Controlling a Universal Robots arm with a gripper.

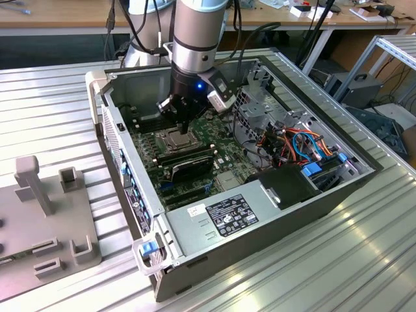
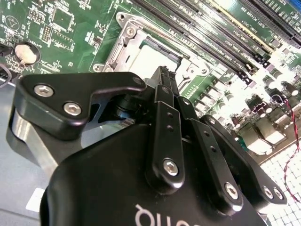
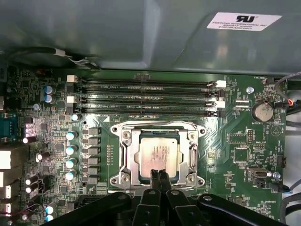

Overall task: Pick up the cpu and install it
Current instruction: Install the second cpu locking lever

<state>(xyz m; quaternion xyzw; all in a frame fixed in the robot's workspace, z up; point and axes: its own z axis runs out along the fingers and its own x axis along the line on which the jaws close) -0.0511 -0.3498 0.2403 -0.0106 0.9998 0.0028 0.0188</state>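
Inside the open grey computer case (image 1: 325, 195): small silver-grey square cpu (image 3: 156, 154) seated in its metal-framed socket (image 3: 123, 157), six o'clock of the memory slots (image 3: 146, 99). Black gripper (image 3: 159, 174) clenched, tips touching cpu's edge. Step judged: seating; next calls for gentle, level pressure.

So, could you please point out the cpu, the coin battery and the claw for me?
cpu (image 3: 156, 153), first wrist view, middle of its silver top.
coin battery (image 3: 262, 112), first wrist view, centre of its round face.
claw (image 3: 160, 175), first wrist view, between its closed fingertips.
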